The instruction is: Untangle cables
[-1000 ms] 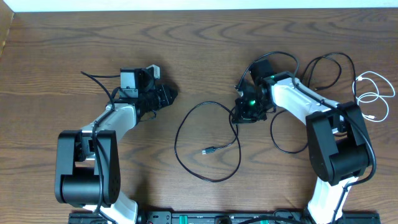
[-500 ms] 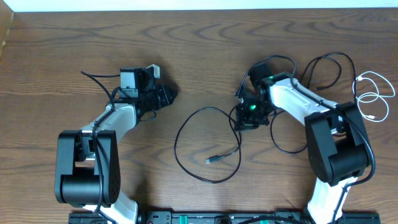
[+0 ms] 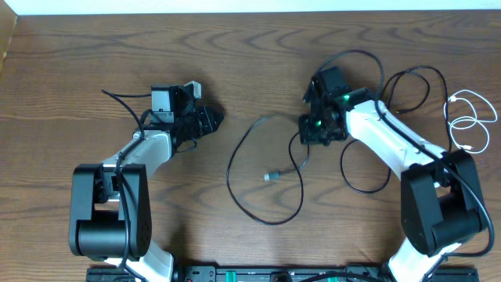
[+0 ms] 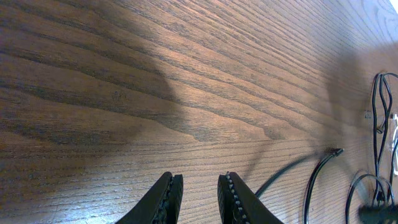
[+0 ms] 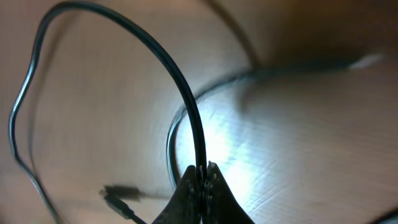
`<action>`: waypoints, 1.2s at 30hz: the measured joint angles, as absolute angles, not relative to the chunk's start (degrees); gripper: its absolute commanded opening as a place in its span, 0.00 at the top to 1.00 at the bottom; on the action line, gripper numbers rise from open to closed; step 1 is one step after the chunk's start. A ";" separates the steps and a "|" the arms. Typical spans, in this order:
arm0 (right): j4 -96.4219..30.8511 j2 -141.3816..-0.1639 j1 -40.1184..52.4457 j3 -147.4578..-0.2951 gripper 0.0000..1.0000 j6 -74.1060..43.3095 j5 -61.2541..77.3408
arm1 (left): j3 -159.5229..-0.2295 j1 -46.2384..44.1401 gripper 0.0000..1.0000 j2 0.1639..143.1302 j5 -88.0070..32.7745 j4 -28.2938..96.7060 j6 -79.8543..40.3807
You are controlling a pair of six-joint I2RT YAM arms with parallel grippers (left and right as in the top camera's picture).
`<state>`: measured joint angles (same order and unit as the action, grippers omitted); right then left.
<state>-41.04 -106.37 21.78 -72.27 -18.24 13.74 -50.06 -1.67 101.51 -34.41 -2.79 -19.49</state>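
A brown wooden table (image 3: 94, 55) is seen from overhead. The left gripper (image 3: 210, 121) is set left of centre, well apart from the cables. The right gripper (image 3: 315, 135) is set right of centre. A black cable (image 3: 228, 176) is looped from it toward the near side, with the plug (image 3: 271, 175) lying inside the loop. A white cable (image 3: 470, 121) is coiled at the right edge.

In the left wrist view, the jaws are held slightly apart, with nothing between them.

In the right wrist view, the jaws are pressed together on the black cable.
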 measured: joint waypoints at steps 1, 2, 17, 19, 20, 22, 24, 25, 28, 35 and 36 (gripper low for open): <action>-40.01 -106.02 21.78 -72.40 0.99 -19.70 11.60 | -50.06 -1.67 0.75 101.51 -34.41 -2.76 -19.49; -39.46 -105.86 21.78 -72.47 0.99 -21.10 10.02 | -50.06 -1.67 0.75 101.51 -34.41 -2.79 -19.49; -39.11 -108.14 21.76 -72.49 0.99 -39.88 -8.45 | -50.06 -1.67 0.74 101.51 -34.41 -2.79 -19.49; -39.59 -108.97 21.76 -72.49 0.99 -40.53 -9.30 | -50.06 -1.67 0.75 101.51 -34.41 -2.79 -19.49; -40.03 -109.25 21.76 -72.49 0.99 -40.73 -9.65 | -50.06 -1.67 0.74 101.51 -34.41 -2.81 -19.49; -41.06 -109.69 21.76 -72.49 0.87 -41.43 -10.63 | -50.06 -1.67 0.74 101.51 -34.41 -2.81 -19.49; -41.32 -109.73 21.67 -72.49 0.74 -41.71 -11.97 | -50.06 -1.67 0.74 101.51 -34.41 -2.81 -19.49; -41.23 -109.73 21.65 -72.49 0.66 -42.15 -12.40 | -50.06 -1.67 0.75 101.51 -34.41 -2.81 -19.49; -41.25 -109.73 21.43 -72.44 0.49 -43.13 -13.93 | -50.06 -1.67 0.75 101.51 -34.41 -2.81 -19.49; -41.15 -109.73 20.62 -71.22 0.38 -45.74 -14.41 | -50.06 -1.67 0.74 101.51 -34.41 -2.81 -19.49; -40.75 -109.73 20.60 -70.98 0.39 -46.17 -14.15 | -50.06 -1.67 0.75 101.51 -34.41 -2.81 -19.49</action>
<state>-40.75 -109.73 20.60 -70.98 -46.17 -14.15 -50.06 -1.67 101.51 -34.41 -2.81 -19.49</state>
